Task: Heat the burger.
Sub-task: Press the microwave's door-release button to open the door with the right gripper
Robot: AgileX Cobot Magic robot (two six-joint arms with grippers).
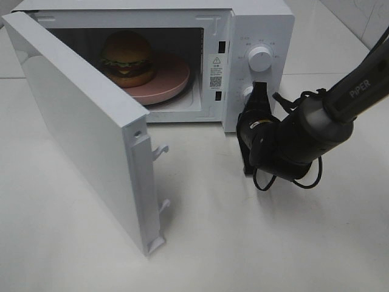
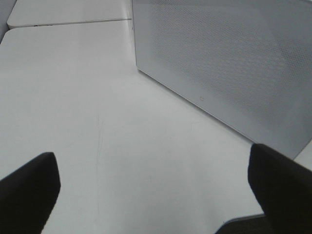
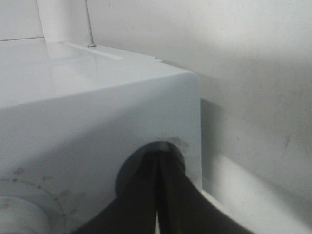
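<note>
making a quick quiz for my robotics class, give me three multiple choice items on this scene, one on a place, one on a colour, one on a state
1. Where is the burger relative to the microwave?
A. on top of it
B. inside it, on the plate
C. beside it

2. What colour is the plate?
A. pink
B. blue
C. black

3. How is the microwave door?
A. shut
B. swung open
C. taken off

Answers:
1 B, the burger sits on the plate inside the microwave.
2 A, the bare part of the plate next to the burger shows pink.
3 B, the door stands swung out at the left, still attached, leaving the inside in view.
</note>
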